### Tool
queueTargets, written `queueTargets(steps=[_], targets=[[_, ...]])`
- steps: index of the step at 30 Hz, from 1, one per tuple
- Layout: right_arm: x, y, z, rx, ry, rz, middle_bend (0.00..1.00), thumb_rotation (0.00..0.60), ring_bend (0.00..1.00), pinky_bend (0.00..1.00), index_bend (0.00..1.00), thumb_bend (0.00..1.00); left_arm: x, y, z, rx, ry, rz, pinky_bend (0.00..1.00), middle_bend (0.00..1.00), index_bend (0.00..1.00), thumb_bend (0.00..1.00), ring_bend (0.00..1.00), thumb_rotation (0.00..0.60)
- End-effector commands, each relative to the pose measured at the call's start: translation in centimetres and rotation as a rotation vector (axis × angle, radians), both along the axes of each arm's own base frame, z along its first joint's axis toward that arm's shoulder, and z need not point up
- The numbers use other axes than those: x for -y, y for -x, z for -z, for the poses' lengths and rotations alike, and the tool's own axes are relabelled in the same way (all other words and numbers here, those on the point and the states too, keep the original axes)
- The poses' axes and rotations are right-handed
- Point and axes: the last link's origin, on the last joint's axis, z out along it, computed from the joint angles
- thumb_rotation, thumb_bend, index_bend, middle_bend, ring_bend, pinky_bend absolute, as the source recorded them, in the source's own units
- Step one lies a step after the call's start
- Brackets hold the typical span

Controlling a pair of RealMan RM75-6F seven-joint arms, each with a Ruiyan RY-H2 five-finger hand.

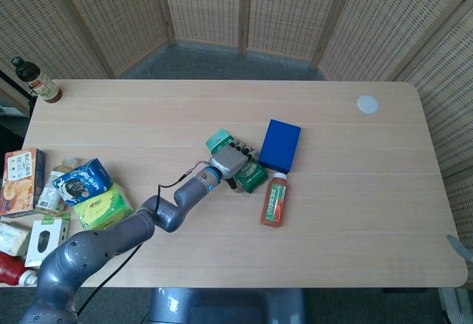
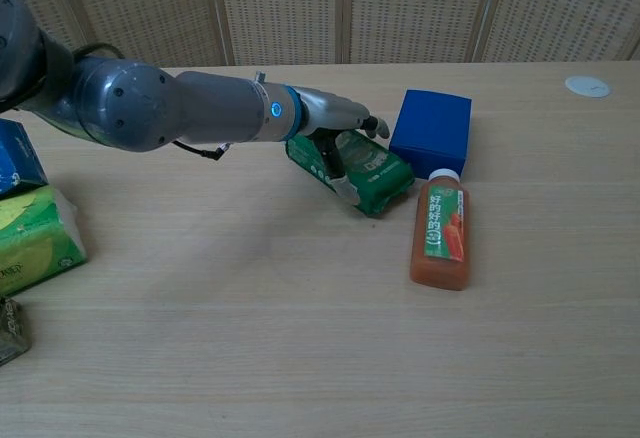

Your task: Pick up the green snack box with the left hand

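1. Green snack box point(image 2: 362, 170) is lying flat on the table point(image 2: 300, 338), just left of the blue box point(image 2: 431, 133) and close to the orange juice bottle point(image 2: 439, 232).
2. Left hand point(image 1: 235, 162) is lying over the top of the snack box, fingers point(image 2: 368, 124) stretching across it and thumb reaching down its near side; whether the grip is closing firmly cannot be told.
3. Right hand is sitting out of view.

green snack box point(image 2: 362, 169): 1 | blue box point(image 2: 431, 133): 1 | juice bottle point(image 2: 440, 232): 1
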Motion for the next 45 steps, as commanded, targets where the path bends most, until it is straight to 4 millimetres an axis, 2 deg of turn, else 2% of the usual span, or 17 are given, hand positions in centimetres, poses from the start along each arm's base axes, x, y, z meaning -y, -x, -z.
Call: queueTargets(steps=[1, 4, 6, 7, 9, 11, 16, 20, 23, 29, 39, 45], targets=[[-0.1, 0.0, -0.1, 0.000, 0.002, -0.002, 0.00, 0.201, 0.00, 0.00, 0.00, 0.18, 0.2, -0.6, 0.8, -0.022, 0.028, 0.005, 0.00, 0.12, 0.13, 0.16, 0.01, 0.485], [-0.1, -0.1, -0.2, 0.002, 0.008, -0.009, 0.00, 0.197, 0.00, 0.00, 0.00, 0.18, 0.2, -0.5, 0.9, -0.038, 0.035, 0.005, 0.01, 0.22, 0.20, 0.17, 0.16, 0.536], [-0.1, -0.2, -0.3, 0.003, 0.009, -0.015, 0.00, 0.198, 0.00, 0.00, 0.00, 0.18, 0.2, -0.3, 0.9, -0.039, 0.039, -0.001, 0.12, 0.32, 0.27, 0.18, 0.28, 0.578], [-0.1, -0.3, -0.3, 0.003, 0.009, -0.017, 0.00, 0.200, 0.00, 0.00, 0.00, 0.18, 0.3, -0.2, 0.8, -0.037, 0.039, -0.003, 0.21, 0.36, 0.31, 0.18, 0.34, 0.593], [-0.1, -0.3, -0.3, 0.002, 0.009, -0.021, 0.00, 0.201, 0.00, 0.00, 0.00, 0.18, 0.3, 0.1, 0.7, -0.034, 0.036, 0.000, 0.34, 0.45, 0.41, 0.20, 0.46, 0.600], [-0.1, -0.4, -0.3, 0.004, 0.010, -0.026, 0.00, 0.202, 0.00, 0.00, 0.00, 0.18, 0.4, 0.3, 0.4, -0.024, 0.028, 0.001, 0.50, 0.58, 0.56, 0.22, 0.60, 0.600], [-0.2, -0.7, -0.4, 0.008, 0.018, -0.037, 0.00, 0.200, 0.00, 0.00, 0.00, 0.18, 0.6, 1.1, -0.2, -0.005, 0.014, -0.005, 0.69, 0.74, 0.71, 0.25, 0.77, 0.600], [-0.2, -0.6, -0.3, 0.012, 0.016, -0.037, 0.00, 0.203, 0.00, 0.00, 0.00, 0.17, 0.9, 1.3, -1.6, 0.062, -0.013, -0.020, 0.74, 0.79, 0.75, 0.25, 0.82, 0.600], [0.0, -0.6, 0.0, 0.021, 0.010, -0.040, 0.00, 0.200, 0.00, 0.00, 0.00, 0.18, 0.8, 1.0, -3.6, 0.131, -0.046, -0.024, 0.75, 0.80, 0.76, 0.25, 0.83, 0.600], [0.3, -0.3, 0.5, 0.039, 0.000, -0.050, 0.00, 0.201, 0.00, 0.00, 0.00, 0.18, 1.0, -0.4, -9.5, 0.252, -0.136, 0.013, 0.76, 0.81, 0.78, 0.25, 0.84, 0.600], [0.7, 0.2, 1.8, 0.075, -0.034, -0.071, 0.00, 0.203, 0.00, 0.00, 0.00, 0.18, 2.3, -3.7, -21.2, 0.432, -0.303, 0.056, 0.76, 0.80, 0.76, 0.24, 0.84, 0.600], [0.8, 0.5, 2.5, 0.093, -0.057, -0.080, 0.00, 0.201, 0.00, 0.00, 0.00, 0.18, 3.6, -4.5, -26.5, 0.488, -0.371, 0.047, 0.76, 0.80, 0.76, 0.24, 0.83, 0.600]])
